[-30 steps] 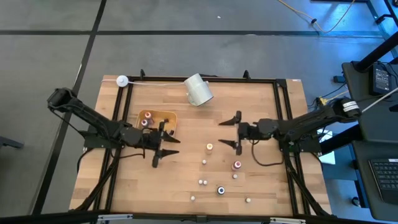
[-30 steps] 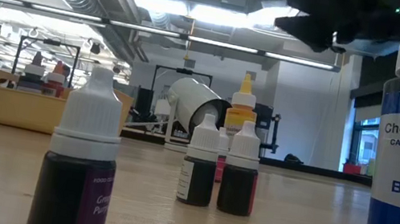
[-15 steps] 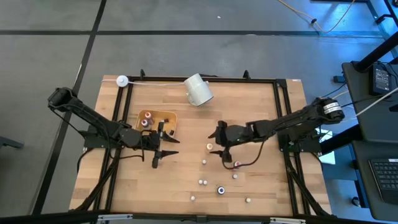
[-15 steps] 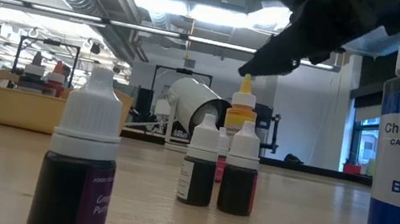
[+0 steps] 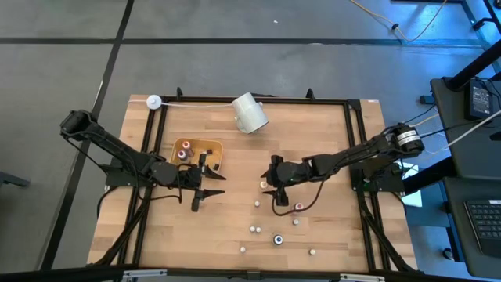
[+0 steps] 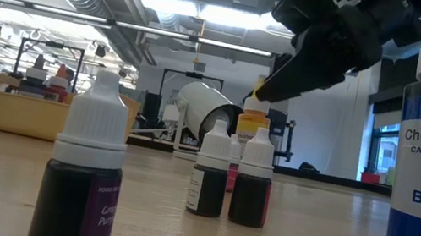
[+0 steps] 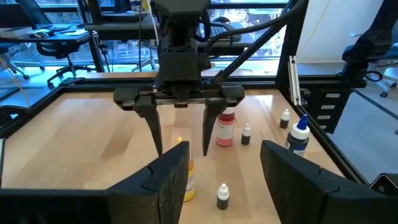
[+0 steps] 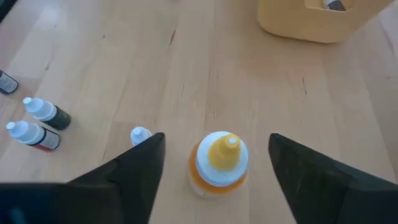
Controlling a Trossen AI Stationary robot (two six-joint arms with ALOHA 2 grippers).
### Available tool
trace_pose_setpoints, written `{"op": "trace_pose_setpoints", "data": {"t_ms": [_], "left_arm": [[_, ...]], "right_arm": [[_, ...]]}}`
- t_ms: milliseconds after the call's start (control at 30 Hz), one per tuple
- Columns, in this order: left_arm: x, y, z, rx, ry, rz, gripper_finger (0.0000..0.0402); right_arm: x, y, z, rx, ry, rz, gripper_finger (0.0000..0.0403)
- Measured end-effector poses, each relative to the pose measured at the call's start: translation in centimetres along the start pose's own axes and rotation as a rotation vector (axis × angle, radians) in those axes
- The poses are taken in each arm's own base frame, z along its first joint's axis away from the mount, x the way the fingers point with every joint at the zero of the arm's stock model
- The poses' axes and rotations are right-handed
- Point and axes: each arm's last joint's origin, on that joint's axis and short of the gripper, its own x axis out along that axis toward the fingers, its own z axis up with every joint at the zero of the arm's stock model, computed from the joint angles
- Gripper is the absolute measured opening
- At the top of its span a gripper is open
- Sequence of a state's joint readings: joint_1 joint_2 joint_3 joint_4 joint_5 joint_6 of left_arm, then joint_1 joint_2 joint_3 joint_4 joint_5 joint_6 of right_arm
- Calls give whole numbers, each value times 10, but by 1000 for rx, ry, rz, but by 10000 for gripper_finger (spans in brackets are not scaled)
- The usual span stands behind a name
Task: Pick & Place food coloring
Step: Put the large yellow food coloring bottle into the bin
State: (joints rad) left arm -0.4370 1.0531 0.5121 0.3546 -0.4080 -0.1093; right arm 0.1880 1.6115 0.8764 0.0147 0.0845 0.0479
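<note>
Done: a few bottles (image 5: 182, 151) sit in the tray (image 5: 216, 149).
Left: about eight bottles stand loose on the table (image 5: 329, 141).
Right gripper (image 5: 274, 186): spread wide, straddling the orange bottle (image 8: 217, 163), not gripping.
Left gripper (image 5: 205, 180): open, waiting just beside the tray.

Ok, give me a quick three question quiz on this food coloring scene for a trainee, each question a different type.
1. True or false: the right tool is open, its fingers either side of the small upright bottle with the yellow dropper tip.
2. Multiple choice: where is the left tool? A) inside the white cylindrical cup lying on its side B) beside the shallow yellow-orange tray, holding nothing C) over the blue-capped bottle
3. Fill in: the yellow-orange tray already holds ___ bottles: none or some?

Key: 1 true; 2 B; 3 some.
</note>
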Motion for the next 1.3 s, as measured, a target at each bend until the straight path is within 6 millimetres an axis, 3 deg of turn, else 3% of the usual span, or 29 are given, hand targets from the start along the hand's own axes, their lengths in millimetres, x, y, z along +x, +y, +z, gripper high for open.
{"op": "trace_pose_setpoints", "data": {"t_ms": [167,633,833,1033,1300], "left_arm": [[0,0,0,0,0,-1,190],[0,0,-2,6,14,2,192],[0,0,-1,7,14,2,189],[-3,2,6,114,-17,46,192],[-8,4,12,51,-47,41,190]], "right_arm": [[2,-5,-3,8,33,-13,230],[1,-5,-3,1,27,-14,120],[-2,-7,0,-22,18,-68,114],[-17,-6,50,-92,-127,-62,114],[-17,3,108,-281,-258,-15,114]]}}
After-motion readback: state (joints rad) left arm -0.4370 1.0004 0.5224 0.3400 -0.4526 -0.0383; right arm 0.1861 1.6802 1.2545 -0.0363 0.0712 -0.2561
